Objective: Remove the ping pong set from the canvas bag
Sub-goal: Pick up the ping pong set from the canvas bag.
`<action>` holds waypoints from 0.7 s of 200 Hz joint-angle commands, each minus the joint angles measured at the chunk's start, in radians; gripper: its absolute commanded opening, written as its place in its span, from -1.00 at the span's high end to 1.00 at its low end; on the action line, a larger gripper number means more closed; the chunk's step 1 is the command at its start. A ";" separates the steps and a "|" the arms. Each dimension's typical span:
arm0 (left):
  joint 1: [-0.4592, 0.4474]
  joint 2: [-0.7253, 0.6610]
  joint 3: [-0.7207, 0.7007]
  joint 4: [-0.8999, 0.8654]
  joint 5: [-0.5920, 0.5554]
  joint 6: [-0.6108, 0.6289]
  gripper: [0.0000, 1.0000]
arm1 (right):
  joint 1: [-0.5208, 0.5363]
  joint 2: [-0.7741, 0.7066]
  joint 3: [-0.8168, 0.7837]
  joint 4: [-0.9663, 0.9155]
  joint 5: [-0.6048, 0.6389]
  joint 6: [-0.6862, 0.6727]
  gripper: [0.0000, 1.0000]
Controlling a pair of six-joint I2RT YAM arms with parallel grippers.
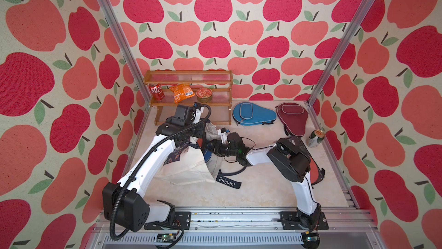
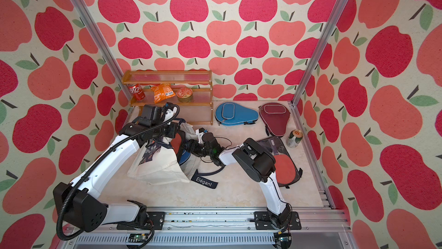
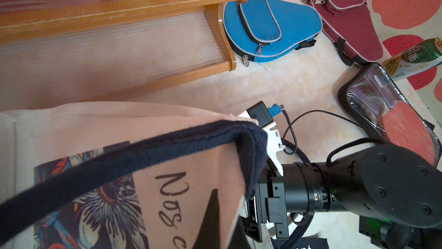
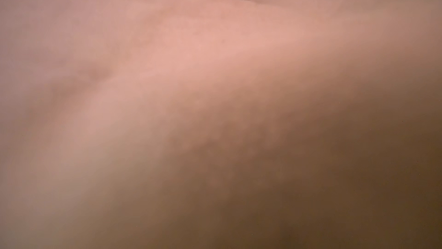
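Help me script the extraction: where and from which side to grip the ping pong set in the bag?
Likely the rounded blue edge of the ping pong set, showing at the mouth of the canvas bag. Come low from the robot's right: the mouth opens that way; the set looks flat, so jaws straddle its edge.

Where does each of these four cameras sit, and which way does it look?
Both top views: overhead, facing down at the table; left arm, right arm show.
Left wrist: on left arm, facing canvas bag, right arm.
Right wrist: on right arm, against blurred cloth; no robot part.
Shared: blue paddle case, top and left wrist.
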 commanded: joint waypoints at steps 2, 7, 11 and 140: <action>-0.011 0.009 0.048 -0.008 0.004 -0.020 1.00 | -0.002 0.029 0.017 0.025 -0.034 0.032 -0.32; -0.012 0.011 0.050 -0.007 0.002 -0.020 1.00 | -0.004 0.028 0.017 0.020 -0.035 0.028 -0.32; -0.013 0.015 0.052 -0.006 0.002 -0.022 1.00 | -0.004 0.026 0.017 0.013 -0.034 0.026 -0.32; -0.031 0.061 0.113 -0.044 -0.018 0.004 1.00 | 0.008 -0.098 -0.003 -0.052 -0.001 -0.050 -0.28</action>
